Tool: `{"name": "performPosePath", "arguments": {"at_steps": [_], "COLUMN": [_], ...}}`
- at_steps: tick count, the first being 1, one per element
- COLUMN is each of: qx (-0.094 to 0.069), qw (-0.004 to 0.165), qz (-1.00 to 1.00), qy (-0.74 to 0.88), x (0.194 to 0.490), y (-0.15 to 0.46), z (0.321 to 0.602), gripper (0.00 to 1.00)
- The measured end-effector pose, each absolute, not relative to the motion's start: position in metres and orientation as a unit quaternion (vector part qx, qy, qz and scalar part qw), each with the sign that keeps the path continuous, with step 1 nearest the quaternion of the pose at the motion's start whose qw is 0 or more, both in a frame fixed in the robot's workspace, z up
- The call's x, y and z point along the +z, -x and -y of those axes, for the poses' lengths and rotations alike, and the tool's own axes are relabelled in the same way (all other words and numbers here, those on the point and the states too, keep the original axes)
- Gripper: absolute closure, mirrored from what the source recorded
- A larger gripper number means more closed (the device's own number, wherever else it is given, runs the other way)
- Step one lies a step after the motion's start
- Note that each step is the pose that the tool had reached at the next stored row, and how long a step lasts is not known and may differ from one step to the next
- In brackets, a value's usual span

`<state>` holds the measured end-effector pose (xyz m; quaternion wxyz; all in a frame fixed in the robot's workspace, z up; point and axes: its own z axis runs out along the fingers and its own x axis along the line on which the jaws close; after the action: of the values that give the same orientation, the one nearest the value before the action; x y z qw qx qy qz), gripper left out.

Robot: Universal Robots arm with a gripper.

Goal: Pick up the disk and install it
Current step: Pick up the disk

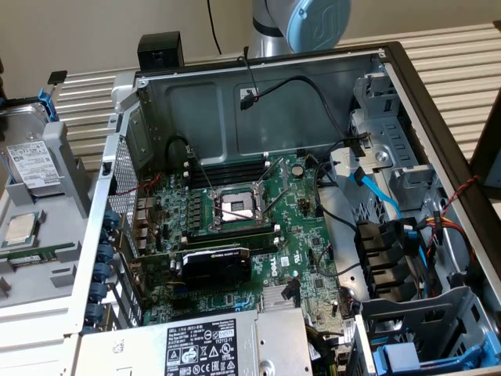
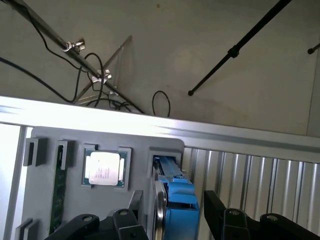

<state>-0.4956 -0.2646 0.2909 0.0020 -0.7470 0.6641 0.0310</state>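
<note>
The disk [image 1: 31, 164] stands tilted in a slot of the grey tray [image 1: 66, 157] at the exterior view's left, outside the computer case; its white label shows and its blue carrier sticks up behind it. In the wrist view the disk [image 2: 177, 200] appears edge-on, silver metal beside blue plastic. My gripper [image 2: 172, 225] is open, with one black finger on each side of the disk's line and a gap between each finger and the disk. It holds nothing.
A square silver processor chip [image 1: 19, 227] [image 2: 103, 168] lies in the same tray [image 2: 45, 190]. The open case holds the motherboard, a black graphics card [image 1: 215, 262], a power supply [image 1: 203, 348] and a drive cage with blue rails [image 1: 399, 356]. The arm's elbow [image 1: 305, 23] stands behind the case.
</note>
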Motion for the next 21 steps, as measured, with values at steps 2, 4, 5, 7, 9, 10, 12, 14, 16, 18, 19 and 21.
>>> {"name": "performPosePath", "arguments": {"at_steps": [2, 4, 5, 7, 9, 10, 12, 14, 16, 18, 19, 21], "qx": [0.034, 0.036, 0.036, 0.037, 0.037, 0.037, 0.038, 0.038, 0.038, 0.038, 0.038, 0.038], "qw": [0.005, 0.007, 0.007, 0.007, 0.007, 0.007, 0.006, 0.006, 0.006, 0.006, 0.006, 0.006], "qz": [-0.664, -0.664, -0.664, -0.664, -0.664, -0.664, -0.664, -0.664, -0.664, -0.664, -0.664, -0.664], "qy": [0.747, 0.747, 0.747, 0.747, 0.747, 0.747, 0.747, 0.747, 0.747, 0.747, 0.747, 0.747], "x": [0.2903, 0.2898, 0.2896, 0.2894, 0.2892, 0.2892, 0.2891, 0.2892, 0.2891, 0.2888, 0.2886, 0.2885], "y": [0.4955, 0.4955, 0.4956, 0.4956, 0.4956, 0.4956, 0.4955, 0.4955, 0.4954, 0.4954, 0.4955, 0.4954], "z": [0.2652, 0.2651, 0.2651, 0.2652, 0.2652, 0.2652, 0.2652, 0.2652, 0.2652, 0.2652, 0.2652, 0.2652], "gripper": [0.4, 0.4, 0.4, 0.4, 0.4, 0.4, 0.4, 0.4, 0.4, 0.42, 0.49, 0.56]}}
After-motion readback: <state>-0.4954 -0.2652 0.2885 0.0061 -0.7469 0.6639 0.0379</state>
